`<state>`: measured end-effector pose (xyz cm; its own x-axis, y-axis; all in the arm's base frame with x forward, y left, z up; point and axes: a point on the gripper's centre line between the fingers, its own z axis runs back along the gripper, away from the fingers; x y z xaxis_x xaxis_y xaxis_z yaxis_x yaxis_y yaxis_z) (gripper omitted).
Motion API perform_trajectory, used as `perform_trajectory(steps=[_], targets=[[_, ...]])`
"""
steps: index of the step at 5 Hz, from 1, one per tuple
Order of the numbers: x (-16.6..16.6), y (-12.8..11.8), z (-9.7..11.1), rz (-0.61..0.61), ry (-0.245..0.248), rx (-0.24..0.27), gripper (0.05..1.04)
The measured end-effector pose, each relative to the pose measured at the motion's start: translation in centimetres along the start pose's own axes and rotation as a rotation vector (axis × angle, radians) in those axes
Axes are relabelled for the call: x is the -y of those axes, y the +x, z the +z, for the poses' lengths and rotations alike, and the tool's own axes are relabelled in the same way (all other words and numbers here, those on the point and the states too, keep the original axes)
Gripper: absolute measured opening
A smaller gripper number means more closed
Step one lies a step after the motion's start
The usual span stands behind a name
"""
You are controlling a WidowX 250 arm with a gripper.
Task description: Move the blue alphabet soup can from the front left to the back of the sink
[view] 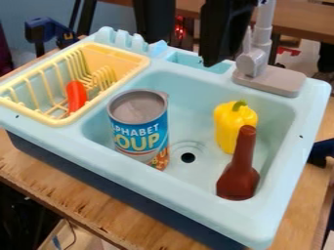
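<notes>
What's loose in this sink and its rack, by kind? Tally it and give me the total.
Can: 1
Yellow pepper: 1
Brown bottle: 1
Long orange-red piece, in the rack: 1
Total: 4

The sink (150,181) is set on a table (108,215). Around its drain (188,157), a can (139,127) is placed at ten o'clock, a pepper (228,124) between one and two, and a bottle (237,183) at four, before the pepper. The faucet (269,80) is mounted behind, at one; a dish rack (142,60) is set at ten, beyond the can, with a toy item (76,96) held inside.
</notes>
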<state>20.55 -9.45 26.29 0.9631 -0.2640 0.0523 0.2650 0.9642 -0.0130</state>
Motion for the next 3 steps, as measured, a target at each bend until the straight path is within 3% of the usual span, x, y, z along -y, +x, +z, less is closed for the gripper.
perform_trajectory(steps=[1,2,3], targets=[[0.0,-0.1,-0.5,0.0,0.005,-0.021,1.001],[-0.2,-1.0,-2.2,0.003,0.018,-0.075,1.001],[-1.4,-3.0,-2.5,0.078,0.071,-0.078,1.001]])
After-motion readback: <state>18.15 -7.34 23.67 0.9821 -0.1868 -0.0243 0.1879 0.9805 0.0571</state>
